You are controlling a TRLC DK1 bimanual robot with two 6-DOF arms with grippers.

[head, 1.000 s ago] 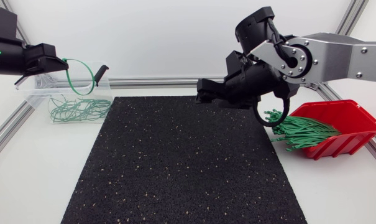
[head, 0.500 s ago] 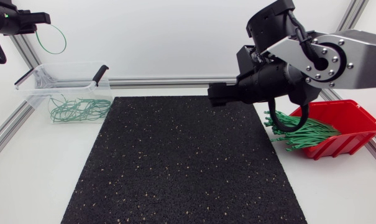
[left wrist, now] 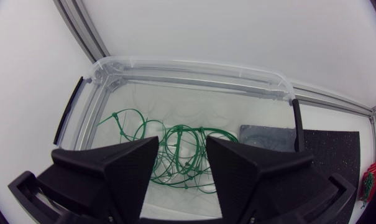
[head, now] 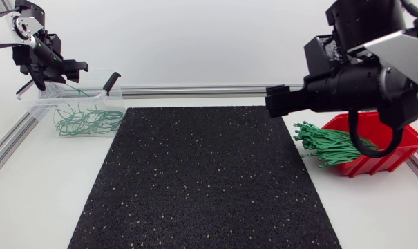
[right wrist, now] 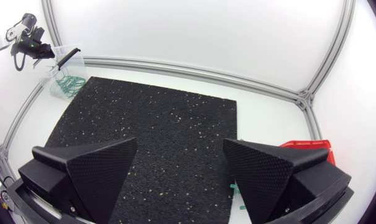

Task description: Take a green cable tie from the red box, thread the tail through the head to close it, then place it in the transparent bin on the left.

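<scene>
My left gripper (head: pixel 62 69) hangs open just above the transparent bin (head: pixel 34 104) at the far left. In the left wrist view nothing is between its fingers (left wrist: pixel 181 140), and it looks at a slant into the bin (left wrist: pixel 194 65). A green loop (head: pixel 74 90) shows right under the gripper at the bin's top. Several closed green ties (head: pixel 84 121) (left wrist: pixel 181 155) lie tangled on the bin's floor. My right gripper (head: pixel 276 101) (right wrist: pixel 180 142) is open and empty, high over the mat's right part. Beside it stands the red box (head: pixel 395 149) (right wrist: pixel 306 146) with a bundle of straight green ties (head: pixel 333 145).
A black speckled mat (head: pixel 195 180) covers the table's middle. The bin has black handles (head: pixel 110 83) on its sides. Aluminium rails (head: pixel 195 90) frame the table at the back and along both sides.
My left gripper swung down over the bin and opened, and the looped tie has left its fingers. My right arm has risen and drawn back to the right, towards the red box.
</scene>
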